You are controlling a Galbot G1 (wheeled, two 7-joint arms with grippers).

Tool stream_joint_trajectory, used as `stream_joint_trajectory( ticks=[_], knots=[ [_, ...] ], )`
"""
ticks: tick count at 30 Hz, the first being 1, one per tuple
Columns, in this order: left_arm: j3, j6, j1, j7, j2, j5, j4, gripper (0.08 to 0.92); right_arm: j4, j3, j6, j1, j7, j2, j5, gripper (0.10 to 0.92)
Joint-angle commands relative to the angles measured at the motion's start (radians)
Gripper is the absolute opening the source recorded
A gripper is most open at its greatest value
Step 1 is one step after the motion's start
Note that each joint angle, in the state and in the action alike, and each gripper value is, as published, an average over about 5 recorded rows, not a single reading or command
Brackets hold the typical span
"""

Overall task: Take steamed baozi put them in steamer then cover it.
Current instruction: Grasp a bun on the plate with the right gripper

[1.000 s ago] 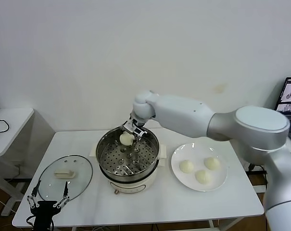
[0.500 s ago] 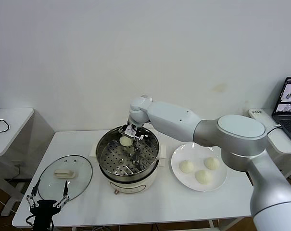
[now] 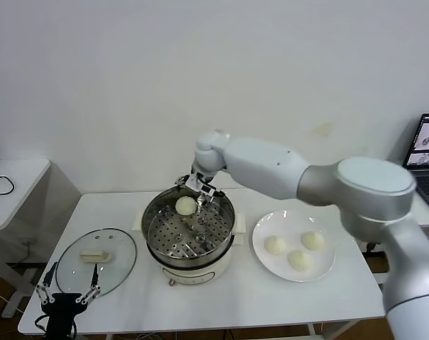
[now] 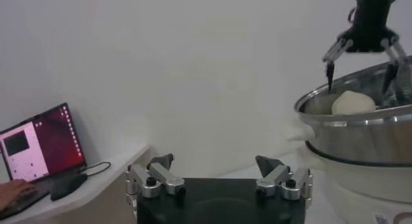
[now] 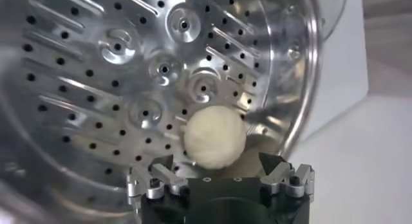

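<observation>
One bun is sitting in the steamer (image 3: 189, 230), under the right end effector (image 3: 198, 188).
Its fingers are spread wide, gripping nothing, above the bun (image 3: 186, 205); three buns (image 3: 297, 251) are waiting on the plate (image 3: 260, 256). The left end effector (image 3: 67, 297) is hanging open beside the lid (image 3: 97, 261) on the table (image 3: 271, 297).

White plate (image 3: 327, 265), table (image 3: 235, 297), laptop (image 3: 428, 145).
</observation>
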Motion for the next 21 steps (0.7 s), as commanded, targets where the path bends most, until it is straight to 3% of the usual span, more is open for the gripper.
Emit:
stream_joint_trajectory(
  ticks=[1, 8, 16, 21],
  knots=[
    [-0.001, 0.001, 0.001, 0.001, 0.007, -0.001, -0.004, 0.823, 0.29, -0.014, -0.316, 0.141, -0.104, -0.206, 0.219, 0.823],
    [0.0, 0.005, -0.012, 0.0, 0.018, -0.014, -0.001, 0.823, 0.54, -0.014, -0.597, 0.196, -0.083, -0.492, 0.31, 0.823],
    [0.015, 0.013, -0.022, 0.011, 0.027, -0.01, 0.004, 0.823, 0.669, 0.039, -0.633, 0.034, -0.063, -0.802, 0.255, 0.823],
    [0.025, 0.021, -0.03, 0.019, 0.027, -0.005, 0.008, 0.823, 0.689, 0.165, -0.621, -0.175, -0.061, -0.915, 0.175, 0.823]
  ],
)
